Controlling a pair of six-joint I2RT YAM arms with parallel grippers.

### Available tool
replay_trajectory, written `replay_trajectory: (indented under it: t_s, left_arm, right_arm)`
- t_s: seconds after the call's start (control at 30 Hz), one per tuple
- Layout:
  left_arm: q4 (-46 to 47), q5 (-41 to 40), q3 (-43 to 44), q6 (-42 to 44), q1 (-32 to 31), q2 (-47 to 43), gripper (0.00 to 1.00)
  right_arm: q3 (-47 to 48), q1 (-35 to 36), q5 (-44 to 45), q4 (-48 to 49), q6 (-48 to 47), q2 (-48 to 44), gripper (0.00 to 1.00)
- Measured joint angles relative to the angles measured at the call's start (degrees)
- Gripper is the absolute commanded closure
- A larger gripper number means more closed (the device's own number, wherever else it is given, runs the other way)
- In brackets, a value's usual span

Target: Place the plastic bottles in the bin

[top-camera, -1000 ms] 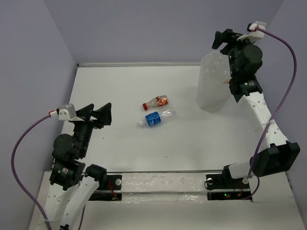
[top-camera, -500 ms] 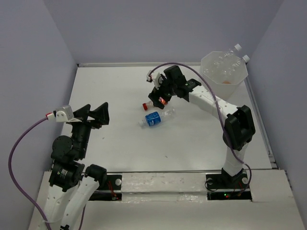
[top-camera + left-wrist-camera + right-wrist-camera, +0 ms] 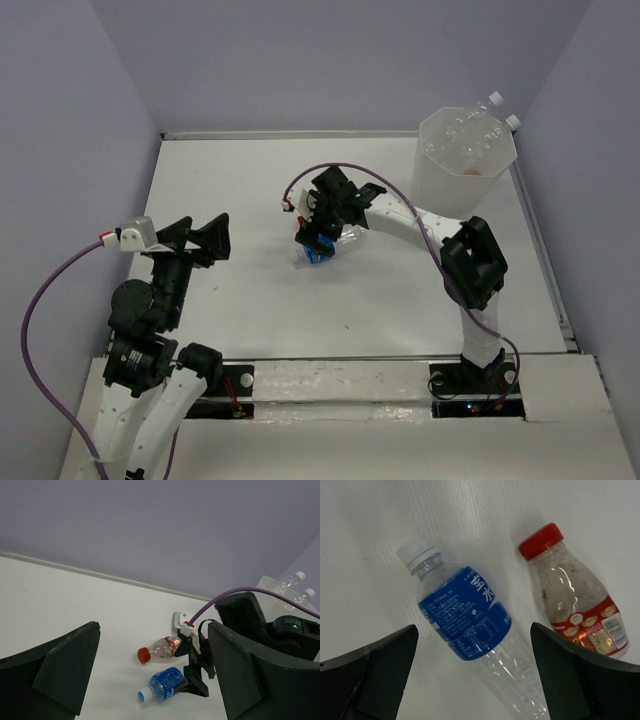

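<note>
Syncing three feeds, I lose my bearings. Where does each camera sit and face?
Top external: high behind the bases, looking down on the white table; both arms show.
Left wrist: on the left arm, facing across the table at the right arm; open left pincer frames it.
Right wrist: looking steeply down; open right pincer fills the bottom corners.
Shared: both wrist views show the blue-labelled clear plastic bottle and the red-capped clear plastic bottle.

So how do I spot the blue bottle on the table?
Look at the middle of the white table, just under the right gripper, where two bottles lie side by side. Yours is the blue-labelled bottle with a white cap; the neighbour bottle has a red cap and red label.
</note>
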Motion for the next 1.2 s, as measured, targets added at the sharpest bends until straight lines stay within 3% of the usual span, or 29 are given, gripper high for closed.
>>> replay_trajectory:
  t_s: [0.37,0.5,0.53,0.63,0.67,0.93,1.2]
  left_arm:
    - [0.0,0.3,0.0,-0.2,0.0,1.0,0.01]
    - [0.0,0.3,0.0,-0.2,0.0,1.1,0.01]
    - [0.0,0.3,0.0,-0.2,0.0,1.1,0.01]
    - [0.0,0.3,0.0,-0.2,0.0,1.1,0.01]
    - [0.0,0.3,0.0,-0.2,0.0,1.1,0.01]
    - [0.0,0.3,0.0,-0.2,0.0,1.1,0.01]
    - [0.0,0.3,0.0,-0.2,-0.1,1.0,0.01]
  right_arm:
    - [0.0,2.0,0.3,-0.7,-0.1,4.1,0.05]
    - [-0.2,2.1,0.4,-0.1,0.6,6.2,0.16]
    - [-1.0,2.3,0.4,0.6,1.0,6.8,0.28]
    - [-2.4,2.9,0.5,2.3,1.8,6.5,0.32]
    - [-2.9,3.1,0.6,3.0,2.1,6.3,0.41]
    - [-7.7,3.4,-0.5,5.2,5.3,1.7,0.75]
    - [-11.0,3.1,3.1,12.4,9.3,-16.6,0.77]
